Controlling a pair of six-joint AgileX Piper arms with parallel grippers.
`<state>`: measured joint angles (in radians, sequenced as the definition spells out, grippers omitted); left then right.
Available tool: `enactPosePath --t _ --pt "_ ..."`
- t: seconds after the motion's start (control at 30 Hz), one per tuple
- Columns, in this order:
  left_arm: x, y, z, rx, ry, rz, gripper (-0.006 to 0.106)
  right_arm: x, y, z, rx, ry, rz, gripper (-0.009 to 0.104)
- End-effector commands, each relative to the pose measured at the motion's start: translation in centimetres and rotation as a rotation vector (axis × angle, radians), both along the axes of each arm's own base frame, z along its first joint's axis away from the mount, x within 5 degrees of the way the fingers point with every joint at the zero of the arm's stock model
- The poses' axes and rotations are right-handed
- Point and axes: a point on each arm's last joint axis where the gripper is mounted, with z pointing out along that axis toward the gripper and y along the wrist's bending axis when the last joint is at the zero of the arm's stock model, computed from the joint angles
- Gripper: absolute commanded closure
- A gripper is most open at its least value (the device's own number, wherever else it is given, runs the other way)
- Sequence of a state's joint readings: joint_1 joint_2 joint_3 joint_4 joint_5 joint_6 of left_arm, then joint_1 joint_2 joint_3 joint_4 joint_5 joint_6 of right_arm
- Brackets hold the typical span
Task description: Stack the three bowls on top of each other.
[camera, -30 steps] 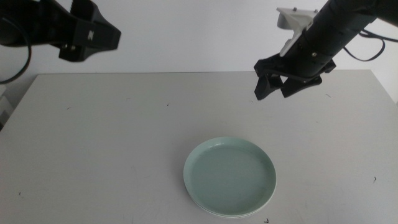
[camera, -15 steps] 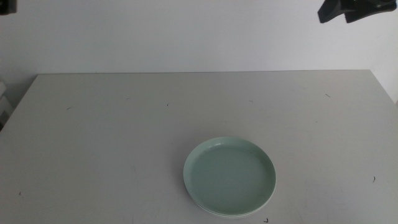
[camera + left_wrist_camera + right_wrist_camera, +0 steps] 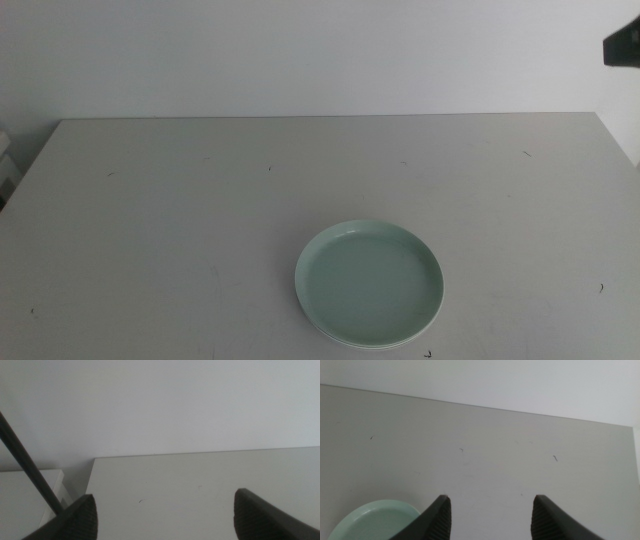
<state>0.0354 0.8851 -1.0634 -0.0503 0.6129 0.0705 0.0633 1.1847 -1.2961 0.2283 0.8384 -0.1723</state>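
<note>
Stack: a mint green bowl (image 3: 369, 284) sits on the worktop (image 3: 180, 220), toward the near edge and a little right of centre. A thin pale rim line shows under its near edge, so it seems to rest on at least one more dish, but how many lie beneath cannot be told from here.
White and grey-blue bowls: neither shows anywhere on its own; nothing else stands on the worktop, only small dark specks.
Left pincer (image 3: 165, 510): raised high and out of the middle view, jaws wide apart and holding nothing; its camera looks at the far edge of the worktop and the wall.
Right pincer (image 3: 490, 515): also raised, jaws apart and empty; the mint green bowl peeks in just beside one jaw in the right wrist view. A dark corner at the right edge of the middle view is probably part of this arm.
Step in hand: judged from how things lie, the stacking looks done or nearly so, with both arms lifted clear.
Next move: if all three are nested, nothing more is needed than parking the arms; if a bowl is missing off-view, it must be found and lowered centred onto the mint one.
</note>
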Motion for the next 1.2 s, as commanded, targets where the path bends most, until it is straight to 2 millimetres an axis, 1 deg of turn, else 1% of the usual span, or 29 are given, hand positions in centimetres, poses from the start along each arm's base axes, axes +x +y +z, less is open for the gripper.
enactPosePath --t 0.0,0.13,0.3,0.4,0.5,0.63,0.7,0.83,1.13,1.17 --pt "-1.8 -0.2 0.9 -0.008 -0.166 -0.004 -0.005 -2.4 -0.6 0.6 -0.007 -0.186 -0.033 0.053" --pt "-4.2 -0.2 -1.4 -0.008 -0.276 0.004 -0.005 -6.1 -1.1 -2.1 -0.006 -0.285 -0.068 0.053" --pt "-6.5 -0.3 -5.6 -0.042 -0.284 0.007 -0.005 -10.4 -1.8 -5.8 -0.053 -0.414 -0.1 0.053" --pt "-7.9 -0.4 -7.3 -0.1 -0.329 0.008 -0.005 -12.3 -2.0 -7.6 -0.066 -0.467 -0.109 0.053" --pt "-9.2 -0.5 -8.9 -0.141 -0.348 0.006 -0.005 -13.7 -2.1 -9.1 -0.064 -0.491 -0.113 0.053" --pt "-10.2 -0.5 -10.7 -0.141 -0.359 0.007 -0.005 -14.7 -2.2 -10.0 -0.062 -0.51 -0.115 0.053" --pt "-10.4 -0.5 -11.2 -0.147 -0.355 0.006 -0.005 -14.8 -2.2 -10.3 -0.059 -0.508 -0.116 0.053" --pt "-10.6 -0.7 -12.1 -0.155 -0.29 -0.003 -0.005 -14.8 -2.2 -10.5 -0.061 -0.49 -0.113 0.054" --pt "-10.6 -0.7 -12.4 -0.155 -0.261 -0.006 -0.005 -14.8 -2.2 -10.5 -0.062 -0.49 -0.113 0.054" --pt "-10.5 -0.7 -12.8 -0.157 -0.25 -0.006 -0.005 -14.8 -2.2 -10.5 -0.062 -0.493 -0.113 0.054"
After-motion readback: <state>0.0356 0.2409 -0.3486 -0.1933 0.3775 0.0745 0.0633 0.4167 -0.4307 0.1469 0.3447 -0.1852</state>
